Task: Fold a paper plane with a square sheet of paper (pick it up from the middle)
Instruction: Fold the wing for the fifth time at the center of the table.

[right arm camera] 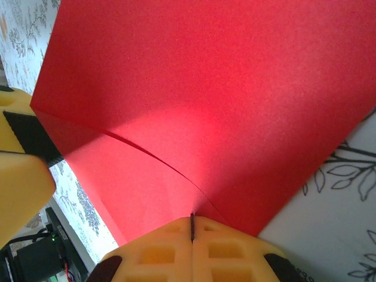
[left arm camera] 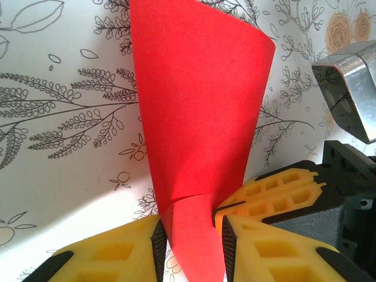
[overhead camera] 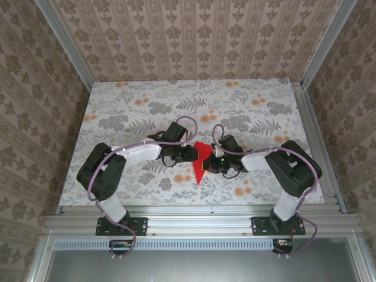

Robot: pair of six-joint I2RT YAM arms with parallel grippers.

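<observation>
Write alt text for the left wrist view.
A folded red sheet of paper rises curled over a floral tablecloth, its lower end between the parted yellow fingers of the left gripper. The right gripper pinches its edge beside them.

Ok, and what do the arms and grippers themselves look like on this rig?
Both arms, left arm and right arm, have chunky black joints, white links and a thin purple cable looping alongside. The left gripper and right gripper carry yellow fingers with square cut-out pockets and black pads.
</observation>
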